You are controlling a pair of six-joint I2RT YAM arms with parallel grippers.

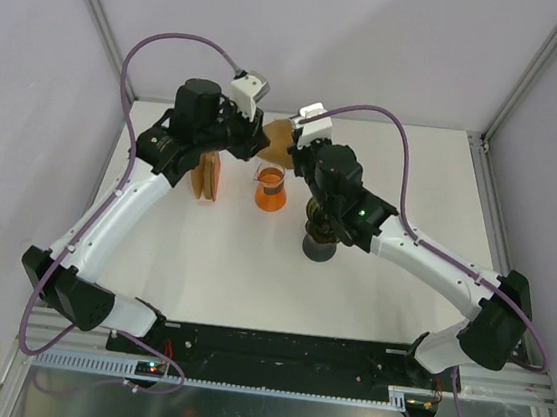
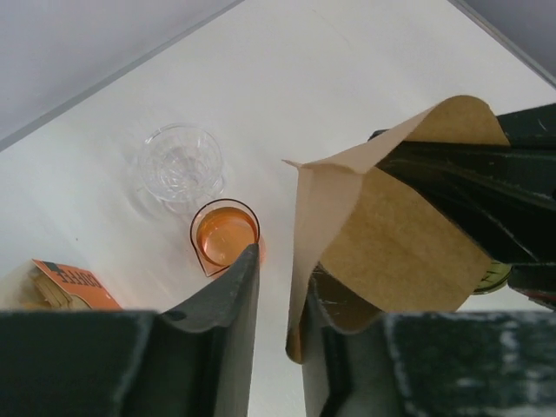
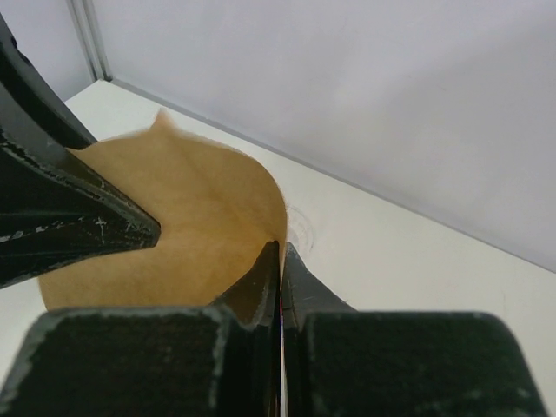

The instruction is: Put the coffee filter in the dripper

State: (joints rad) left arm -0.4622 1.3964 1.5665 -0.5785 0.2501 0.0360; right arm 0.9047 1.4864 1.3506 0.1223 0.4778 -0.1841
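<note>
A brown paper coffee filter (image 1: 278, 142) hangs in the air between my two grippers at the back of the table. My right gripper (image 3: 280, 248) is shut on the filter's edge (image 3: 182, 217); it also shows in the top view (image 1: 299, 151). My left gripper (image 2: 282, 261) is open, with its right finger tucked inside the filter's opened mouth (image 2: 391, 234) and its left finger outside; it also shows in the top view (image 1: 255, 142). The clear glass dripper (image 2: 180, 163) stands on the table below, apart from the filter, and shows faintly in the right wrist view (image 3: 301, 228).
An orange beaker (image 1: 270, 191) stands just in front of the dripper and shows in the left wrist view (image 2: 226, 234). An orange pack of filters (image 1: 208, 175) stands to its left. A dark jar (image 1: 320, 235) stands under my right arm.
</note>
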